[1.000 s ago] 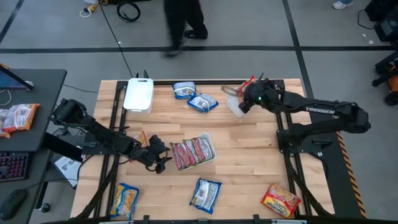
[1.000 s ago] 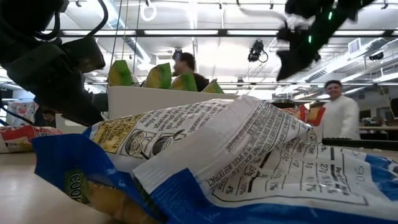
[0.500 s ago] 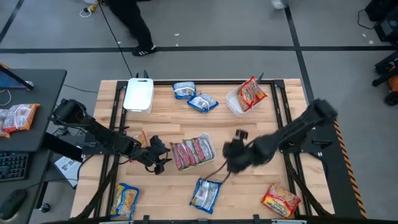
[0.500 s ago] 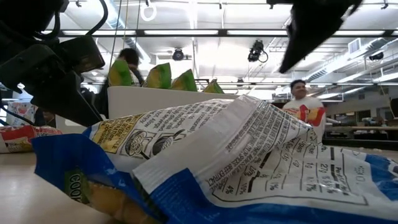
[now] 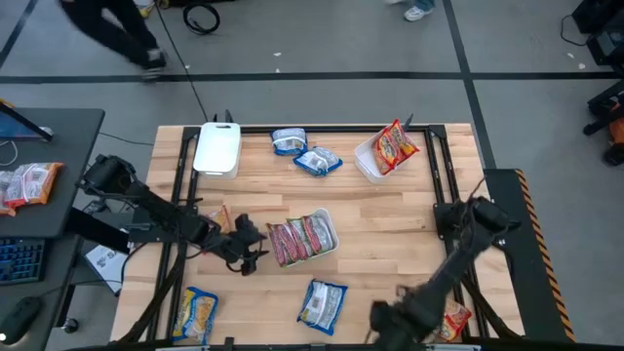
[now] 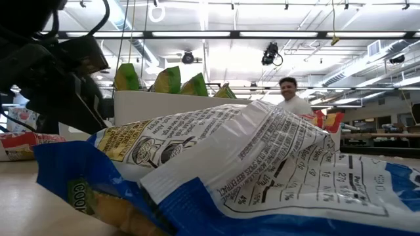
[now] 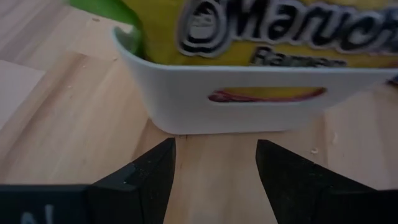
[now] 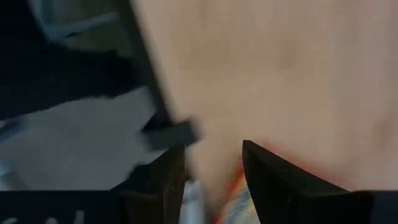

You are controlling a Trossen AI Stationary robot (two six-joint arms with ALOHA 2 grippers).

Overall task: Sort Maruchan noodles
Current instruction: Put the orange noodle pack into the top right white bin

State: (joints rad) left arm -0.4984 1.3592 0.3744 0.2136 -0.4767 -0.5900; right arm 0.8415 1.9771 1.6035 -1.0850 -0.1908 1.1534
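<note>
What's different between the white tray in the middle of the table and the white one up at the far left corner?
The middle tray is packed with red-pink noodle packets standing side by side; the far-left tray shows only plain white, with no packets visible on it. The middle tray lies skewed on the wood, right beside the left gripper; the far-left tray sits squarely at the table's edge, away from both arms. Both are white rectangles with rounded corners.

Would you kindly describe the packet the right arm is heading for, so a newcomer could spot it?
Find the wooden table in the high view and go to its near right corner, where the right tool hovers. Beside it lies an orange-red packet, the only packet in that corner; the nearest neighbour is blue and white.
</note>
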